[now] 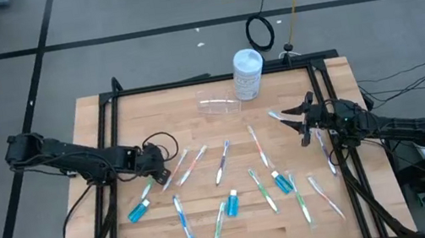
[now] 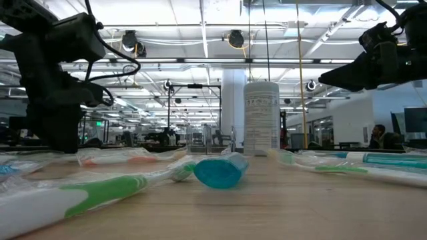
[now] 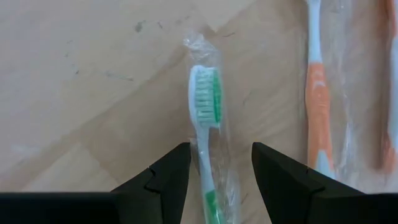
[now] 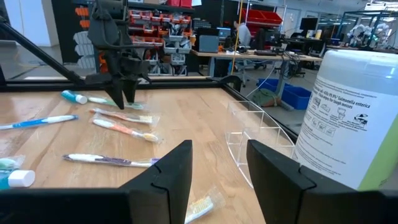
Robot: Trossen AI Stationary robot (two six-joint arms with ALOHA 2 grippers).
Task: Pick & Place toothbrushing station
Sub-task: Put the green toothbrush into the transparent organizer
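On the wooden table [image 1: 110, 118], framed by a black rail, you see wrapped toothbrushes and blue tubes scattered across the middle and near half. The clear plastic cup [image 1: 219, 103] lies toward the far edge, just beside the white canister [image 1: 247, 73]; the canister's label carries small print, of which little is legible. Your left gripper [image 3: 221, 168] stands low over a green-and-white toothbrush [image 3: 205, 118] in its clear wrapper, jaws apart, one on each side of the handle, not clamped. An orange toothbrush [image 3: 318, 93] lies near it. Your right gripper [image 4: 219, 163] hangs above the table's right side, jaws apart and holding nothing, facing the cup and canister. One blue tube [image 2: 219, 171] lies at mid-table. Bare wood lies open along the far-left corner.
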